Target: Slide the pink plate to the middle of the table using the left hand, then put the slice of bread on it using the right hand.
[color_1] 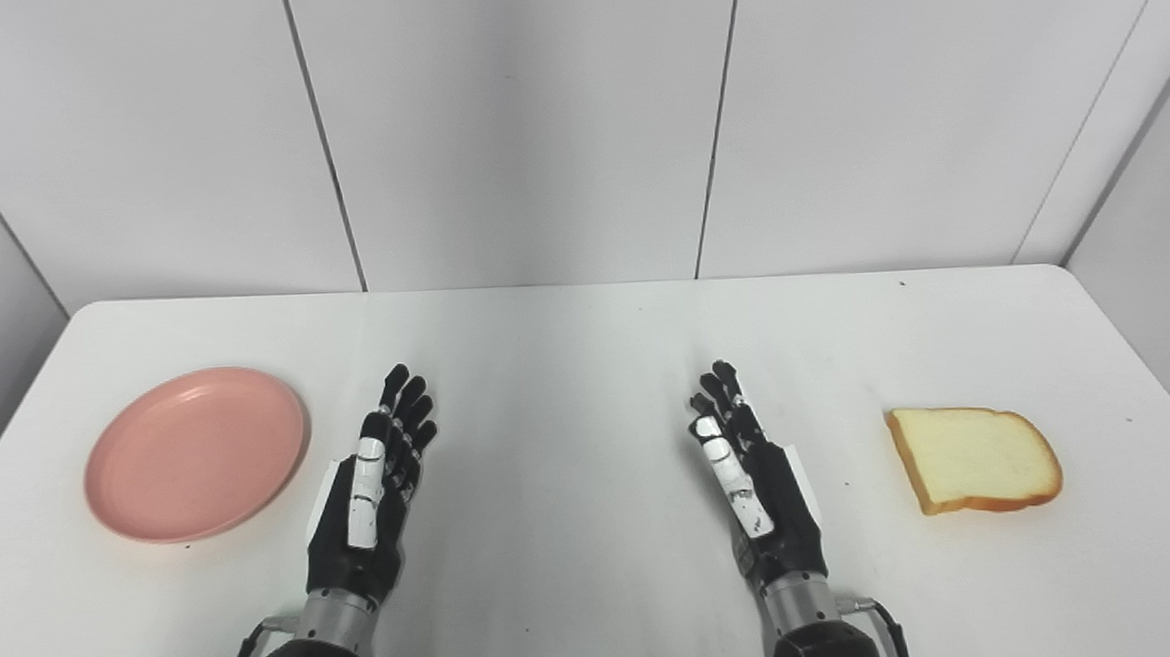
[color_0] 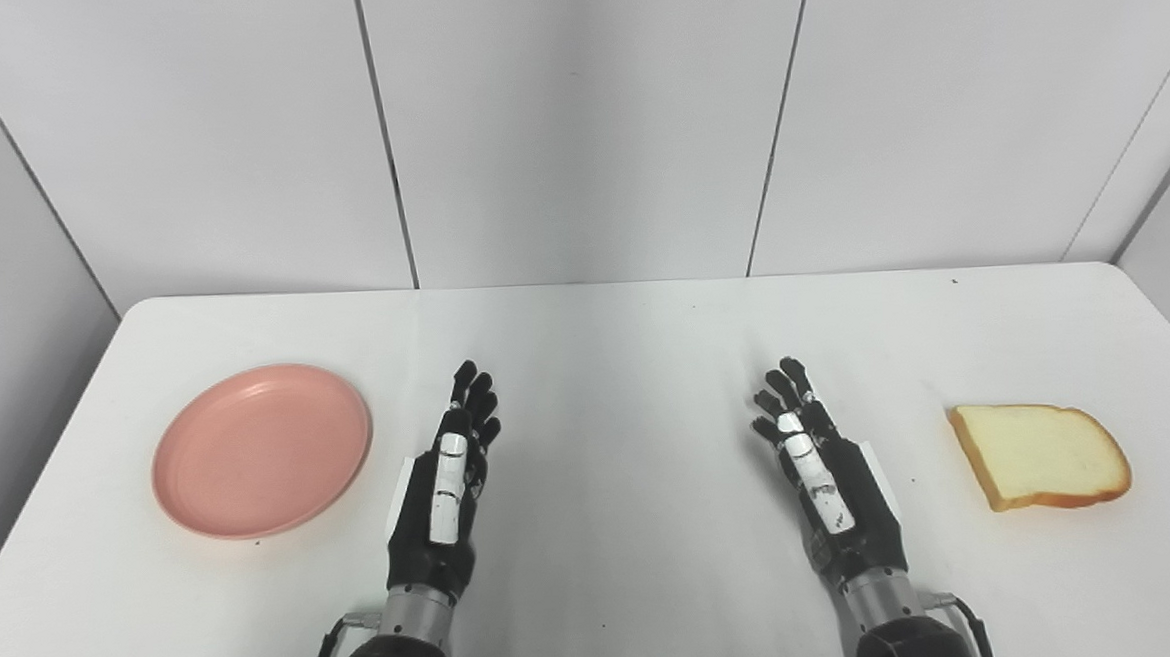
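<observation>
Two hands are seen nearest the bottom edge, one on each arm. The left hand (color_0: 443, 486) is held at about 7 o'clock from the middle of the white surface (color_0: 607, 367), its fingers stretched forward side by side and nothing held in it. The right hand (color_0: 823, 466) is held at about 5 o'clock, likewise stretched out with fingers slightly parted and nothing held in it. Whether either hand touches the surface cannot be told.

One pink plate (color_0: 262, 450) is set at 9 o'clock, just beside the left hand but apart from it, and nothing is carried on it. One slice of bread (color_0: 1040, 455) is laid flat at 3 o'clock, apart from the right hand. Beyond the surface, at 12 o'clock, a white panelled wall (color_0: 574, 119) is seen.
</observation>
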`<state>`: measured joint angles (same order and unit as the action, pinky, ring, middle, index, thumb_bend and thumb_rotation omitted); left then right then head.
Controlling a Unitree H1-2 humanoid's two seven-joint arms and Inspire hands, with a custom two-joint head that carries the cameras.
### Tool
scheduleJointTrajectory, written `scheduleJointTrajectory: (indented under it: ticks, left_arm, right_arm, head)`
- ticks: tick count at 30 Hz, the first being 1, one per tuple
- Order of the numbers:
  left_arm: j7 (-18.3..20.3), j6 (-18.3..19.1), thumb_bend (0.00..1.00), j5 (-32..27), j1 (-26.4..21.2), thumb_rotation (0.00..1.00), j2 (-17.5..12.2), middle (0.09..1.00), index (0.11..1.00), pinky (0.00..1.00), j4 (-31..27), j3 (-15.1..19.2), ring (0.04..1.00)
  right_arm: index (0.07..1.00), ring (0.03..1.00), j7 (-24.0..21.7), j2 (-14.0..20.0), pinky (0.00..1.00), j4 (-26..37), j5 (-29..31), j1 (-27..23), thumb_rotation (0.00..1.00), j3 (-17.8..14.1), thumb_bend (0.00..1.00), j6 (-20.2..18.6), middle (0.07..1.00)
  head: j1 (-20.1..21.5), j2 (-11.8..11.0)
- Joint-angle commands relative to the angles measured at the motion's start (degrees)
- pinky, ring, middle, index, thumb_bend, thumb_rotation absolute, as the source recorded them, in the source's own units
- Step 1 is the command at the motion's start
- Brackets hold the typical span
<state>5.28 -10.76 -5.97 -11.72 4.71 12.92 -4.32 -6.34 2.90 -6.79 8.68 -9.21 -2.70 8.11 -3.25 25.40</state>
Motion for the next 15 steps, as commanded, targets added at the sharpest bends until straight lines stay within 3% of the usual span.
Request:
scheduleJointTrajectory:
  ticks: [1, 6, 11, 15]
  left_arm:
    - [0.2, -1.0, 0.70, 0.1, 2.7, 1.00, 0.2, 1.000, 1.000, 1.00, 1.7, 0.1, 1.000]
    - [0.3, -1.5, 0.70, -0.1, 2.5, 0.99, 0.3, 1.000, 1.000, 1.00, 2.3, 0.2, 1.000]
    - [0.1, -0.2, 0.70, 0.3, 1.9, 1.00, 0.1, 1.000, 1.000, 1.00, 1.9, 0.1, 1.000]
    - [0.1, -0.5, 0.68, 0.7, 1.5, 1.00, -0.2, 1.000, 1.000, 1.00, 1.7, 0.1, 1.000]
  right_arm:
    - [0.976, 0.944, -0.8, 0.3, 0.94, 2.1, 0.7, -0.8, 0.76, 0.0, 0.64, 1.5, 0.961]
    - [0.974, 0.939, -0.8, 0.5, 0.93, 1.5, 0.3, -0.9, 0.78, 0.3, 0.65, 2.0, 0.956]
    - [0.978, 0.946, -1.1, 0.7, 0.93, 1.2, 0.8, -1.5, 0.78, 0.6, 0.66, 1.4, 0.967]
    - [0.978, 0.947, -0.7, 0.5, 0.94, 1.3, 0.5, -2.0, 0.78, 0.6, 0.65, 1.5, 0.966]
  head:
    - [0.0, -0.2]
    - [-0.1, 0.0]
    - [0.4, 2.5]
    - [0.6, 3.0]
